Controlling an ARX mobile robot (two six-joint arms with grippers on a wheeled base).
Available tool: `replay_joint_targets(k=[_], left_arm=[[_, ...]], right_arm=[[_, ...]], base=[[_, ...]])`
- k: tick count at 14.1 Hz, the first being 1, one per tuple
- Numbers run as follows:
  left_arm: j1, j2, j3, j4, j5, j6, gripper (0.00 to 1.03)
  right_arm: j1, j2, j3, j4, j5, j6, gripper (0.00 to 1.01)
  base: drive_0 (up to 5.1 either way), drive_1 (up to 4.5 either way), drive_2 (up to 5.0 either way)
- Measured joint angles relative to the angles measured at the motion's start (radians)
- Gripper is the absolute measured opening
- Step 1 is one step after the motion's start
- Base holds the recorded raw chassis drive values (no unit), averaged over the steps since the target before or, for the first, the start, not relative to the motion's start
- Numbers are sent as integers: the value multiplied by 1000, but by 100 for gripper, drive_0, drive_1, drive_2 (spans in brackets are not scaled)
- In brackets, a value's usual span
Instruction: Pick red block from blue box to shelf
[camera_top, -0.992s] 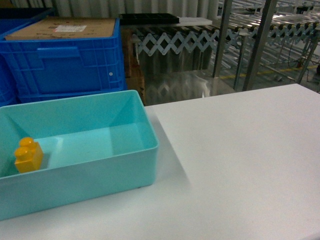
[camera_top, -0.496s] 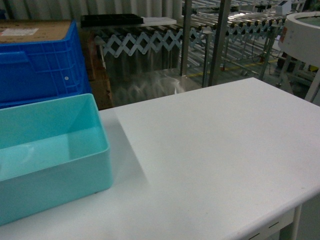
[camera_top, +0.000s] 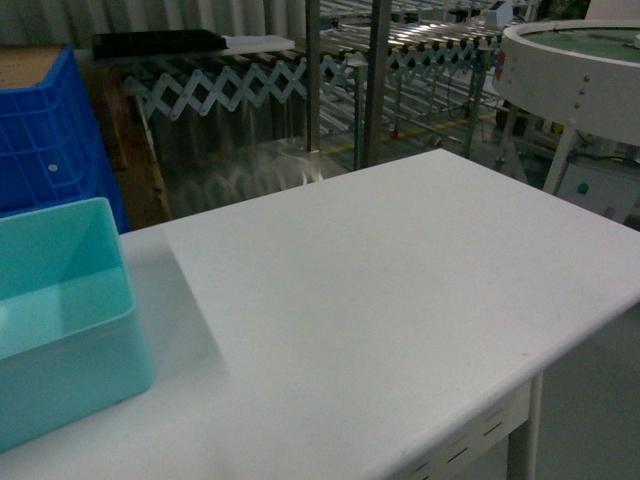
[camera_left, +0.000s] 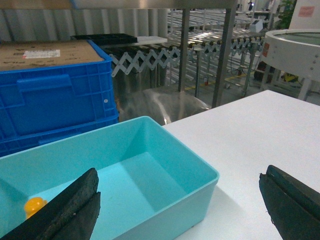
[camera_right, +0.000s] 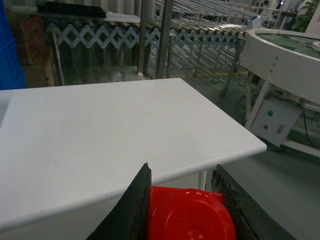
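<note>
Already the red block (camera_right: 192, 215) sits pinched in the right hand (camera_right: 186, 210), above and just off the desk's (camera_top: 400, 280) near right edge. The steel shelf (camera_top: 345, 85) stands far beyond the desk. The left hand (camera_left: 175, 205) hangs spread over the blue box (camera_left: 165, 200).

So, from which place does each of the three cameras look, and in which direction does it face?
Head: on the robot, slanting down over the white table, blue box at left; no arm shows.
Left wrist: above the blue box, facing the blue crate; open left gripper, the yellow brick outside its left finger.
Right wrist: above and just off the table edge, right gripper shut on the red block.
All share the table.
</note>
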Motion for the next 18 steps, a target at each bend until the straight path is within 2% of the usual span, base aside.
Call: replay_joint_targets(k=[18], left_arm=[[0, 0, 0, 0, 0, 0, 98]], right_arm=[[0, 0, 0, 0, 0, 0, 29]], base=[[-140, -140, -140]])
